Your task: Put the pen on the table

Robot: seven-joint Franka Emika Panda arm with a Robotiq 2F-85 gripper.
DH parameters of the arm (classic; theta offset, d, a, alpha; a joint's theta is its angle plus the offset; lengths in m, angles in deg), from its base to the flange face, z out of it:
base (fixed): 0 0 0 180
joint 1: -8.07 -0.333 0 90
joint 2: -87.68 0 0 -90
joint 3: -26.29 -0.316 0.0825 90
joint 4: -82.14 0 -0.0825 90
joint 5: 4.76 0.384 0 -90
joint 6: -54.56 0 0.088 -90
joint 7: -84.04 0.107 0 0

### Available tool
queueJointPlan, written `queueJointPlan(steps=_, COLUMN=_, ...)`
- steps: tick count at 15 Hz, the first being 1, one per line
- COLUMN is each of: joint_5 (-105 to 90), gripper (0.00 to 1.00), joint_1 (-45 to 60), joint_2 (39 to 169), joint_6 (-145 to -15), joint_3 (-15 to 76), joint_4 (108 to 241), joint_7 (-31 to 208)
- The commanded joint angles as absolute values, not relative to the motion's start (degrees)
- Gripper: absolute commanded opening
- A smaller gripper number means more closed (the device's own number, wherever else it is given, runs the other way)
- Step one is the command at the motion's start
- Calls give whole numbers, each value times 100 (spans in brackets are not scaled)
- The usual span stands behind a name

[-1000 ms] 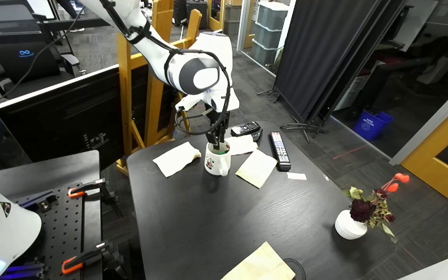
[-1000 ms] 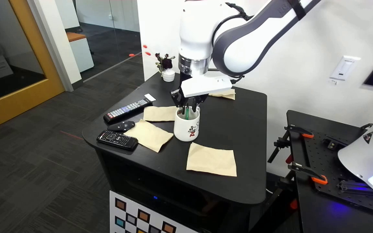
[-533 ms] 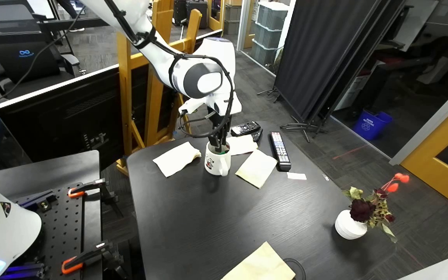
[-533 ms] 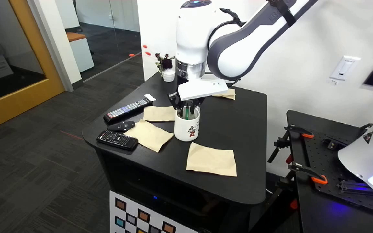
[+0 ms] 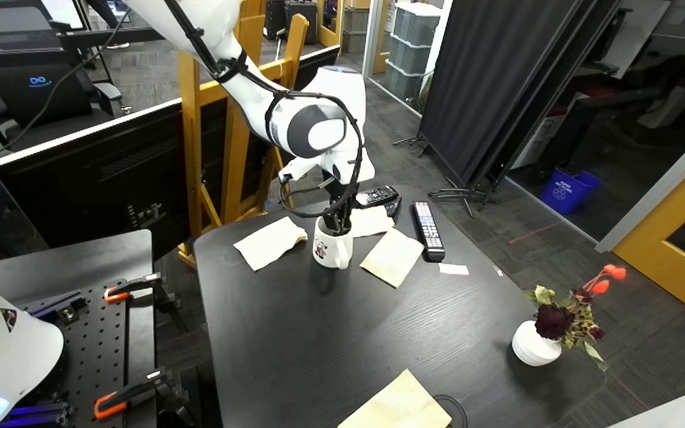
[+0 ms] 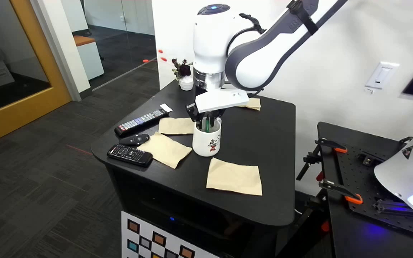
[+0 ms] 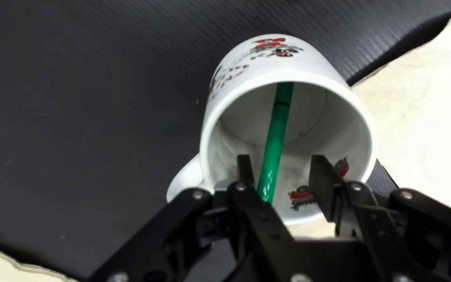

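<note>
Though lower now, end effector (image 7: 283,174) agape

“RECYCLING” bin (image 5: 569,191), “FRA” arm (image 6: 258,68), infinity-logo chair (image 5: 28,98)

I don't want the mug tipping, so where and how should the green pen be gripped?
Grip the green pen by its upper shaft, probably from above: it rests inside the white mug, whose wall blocks the sides; in the wrist view, the open jaws flank it.

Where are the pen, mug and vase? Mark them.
Pen (image 7: 275,141), in the wrist view: middle of its green shaft.
Mug (image 6: 205,142), in an exterior view: its outer wall.
Vase (image 5: 534,346), in an exterior view: its white body.
</note>
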State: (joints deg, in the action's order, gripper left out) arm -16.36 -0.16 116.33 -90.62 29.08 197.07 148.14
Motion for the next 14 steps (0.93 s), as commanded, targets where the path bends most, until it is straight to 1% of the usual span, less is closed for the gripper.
queueJointPlan(steps=1, joint_5=-1498, gripper=16, joint_1=-90, joint_2=11771, joint_6=-9066, joint_3=3011, joint_4=19524, joint_7=14566)
queueJointPlan(steps=2, joint_5=-1501, gripper=16, joint_1=-95, joint_2=11793, joint_6=-9065, joint_3=3015, joint_4=19501, joint_7=14568)
queueJointPlan(steps=3, joint_5=-1506, gripper=11, joint_1=-104, joint_2=11803, joint_6=-9056, joint_3=3018, joint_4=19488, joint_7=14574)
queueJointPlan(steps=4, joint_5=-1510, gripper=2, joint_1=-111, joint_2=11819, joint_6=-9057, joint_3=3022, joint_4=19469, joint_7=14580)
queueJointPlan(steps=5, joint_5=-1514, gripper=0, joint_1=-121, joint_2=11822, joint_6=-9035, joint_3=3023, joint_4=19452, joint_7=14583)
queueJointPlan(steps=6, joint_5=-1528, gripper=0, joint_1=-137, joint_2=11828, joint_6=-9024, joint_3=3033, joint_4=19437, joint_7=14598)
queueJointPlan(steps=7, joint_5=-1556, gripper=3, joint_1=-174, joint_2=11803, joint_6=-9011, joint_3=3050, joint_4=19452, joint_7=14640)
queueJointPlan(steps=14, joint_5=-2276, gripper=3, joint_1=-923, joint_2=11467, joint_6=-9023, joint_3=3605, joint_4=19734, joint_7=15491)
